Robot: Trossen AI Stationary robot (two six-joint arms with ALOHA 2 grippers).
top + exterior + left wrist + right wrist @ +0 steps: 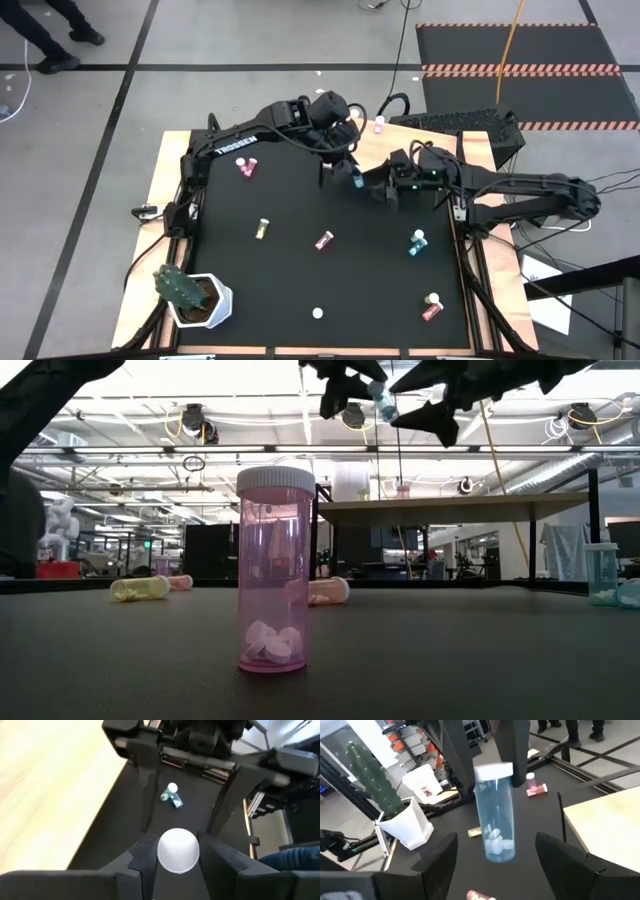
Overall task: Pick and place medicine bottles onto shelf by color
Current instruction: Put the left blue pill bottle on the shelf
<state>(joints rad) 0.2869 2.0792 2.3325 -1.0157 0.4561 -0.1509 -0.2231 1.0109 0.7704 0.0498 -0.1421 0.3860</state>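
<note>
The left gripper (352,172) holds a teal bottle (357,180) by its white cap, in the air near the shelf (375,150) edge. Just beside it, the right gripper (392,190) waits with fingers spread wide on either side of the bottle's body, holding nothing. The risk looks like a fumbled handover: if the left fingers let go before the right ones close, the bottle drops to the table (290,270). Closing off-centre could knock it askew.
</note>
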